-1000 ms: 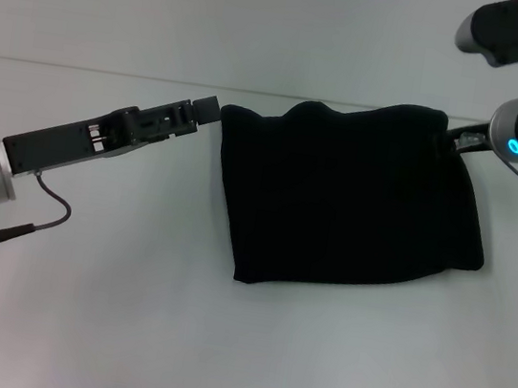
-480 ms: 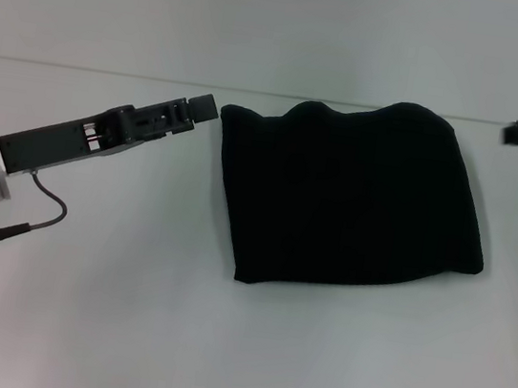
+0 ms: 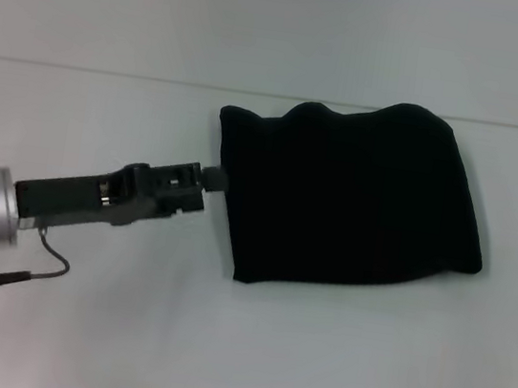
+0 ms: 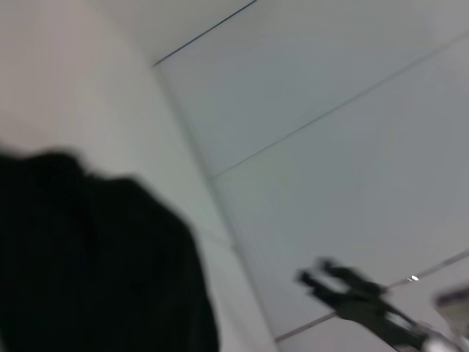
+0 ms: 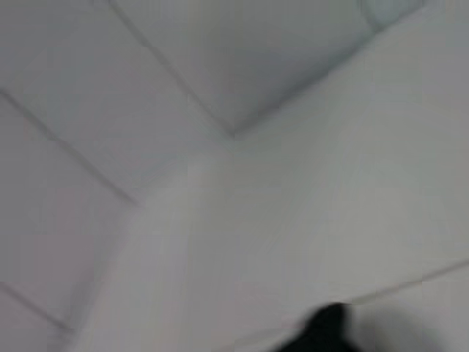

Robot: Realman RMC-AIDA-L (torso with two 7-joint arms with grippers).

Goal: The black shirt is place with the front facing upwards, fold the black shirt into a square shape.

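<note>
Basically left gripper touches the black shirt's left edge, jaw state unclear; dragging could unfold it.

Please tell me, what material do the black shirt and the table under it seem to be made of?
The black shirt looks like soft matte cloth, probably knit cotton: its far edge bulges in rounded folds and it gives no shine. The table looks like a smooth, hard, pale grey-white surface, perhaps laminate or painted board; the exact material stays open. The left gripper is at the shirt's left edge.
</note>
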